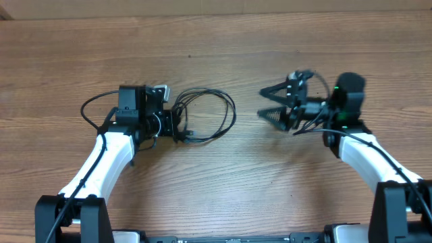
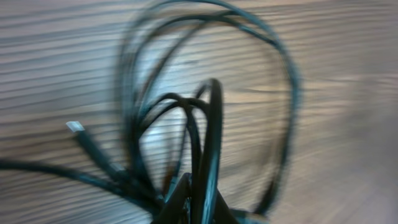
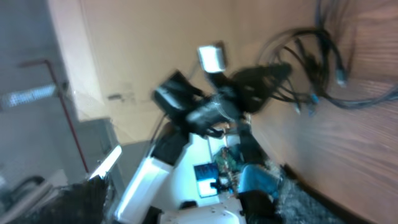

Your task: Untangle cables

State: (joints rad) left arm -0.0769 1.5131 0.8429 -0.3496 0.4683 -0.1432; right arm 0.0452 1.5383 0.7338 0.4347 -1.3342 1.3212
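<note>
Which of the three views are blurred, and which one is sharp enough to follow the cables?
Overhead: sharp and evenly lit, the cables easy to trace on the table. Left wrist: motion blur smears the loops and the wood grain. Right wrist: blurred and tilted, nothing crisp.

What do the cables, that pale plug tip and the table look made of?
The cables: thin black cords with a dull jacket, likely rubber or plastic, since they bend into loose loops. The plug tip: pale and silvery, probably metal, though blurred. The table: brown with streaky grain, so wood or a wood-look laminate; the pictures cannot tell which.
</note>
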